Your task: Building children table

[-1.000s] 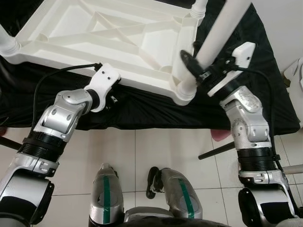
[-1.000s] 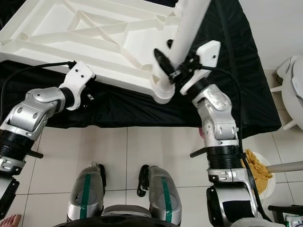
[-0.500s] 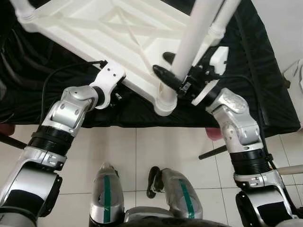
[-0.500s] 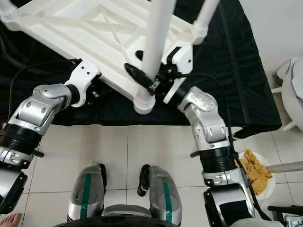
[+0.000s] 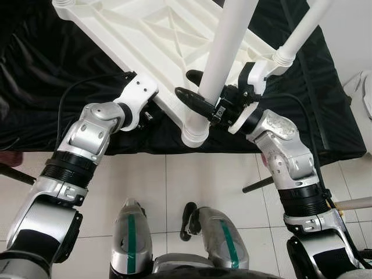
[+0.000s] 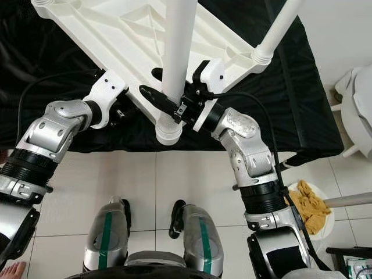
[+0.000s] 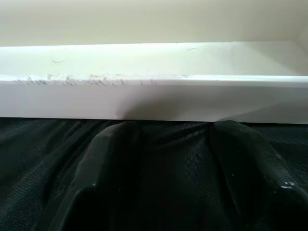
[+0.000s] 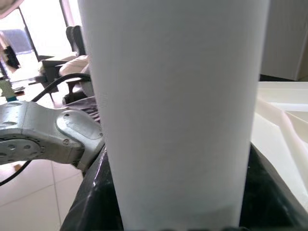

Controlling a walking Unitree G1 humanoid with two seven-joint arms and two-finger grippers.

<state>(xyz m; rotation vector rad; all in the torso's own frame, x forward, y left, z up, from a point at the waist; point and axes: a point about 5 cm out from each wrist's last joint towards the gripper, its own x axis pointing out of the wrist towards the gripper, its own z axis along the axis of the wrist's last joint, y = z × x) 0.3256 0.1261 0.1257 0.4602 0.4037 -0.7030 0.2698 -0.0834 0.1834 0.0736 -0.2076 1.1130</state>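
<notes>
White plastic tabletop (image 5: 157, 40) lies inverted on black cloth (image 5: 52, 87). Right pincer (image 5: 204, 104) clamps the near-corner leg (image 5: 224, 55). Left pincer (image 7: 166, 159), fingers parted, braces the rim ahead. Advice: keep leg plumb over socket, push straight down.

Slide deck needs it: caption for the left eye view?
Right gripper clamps a white tubular table leg standing in the upturned white plastic tabletop.

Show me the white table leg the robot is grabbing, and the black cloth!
white table leg (image 5: 225, 52), left eye view, on the middle of the tube.
black cloth (image 5: 46, 75), left eye view, on a bare stretch left of the tabletop.
</notes>
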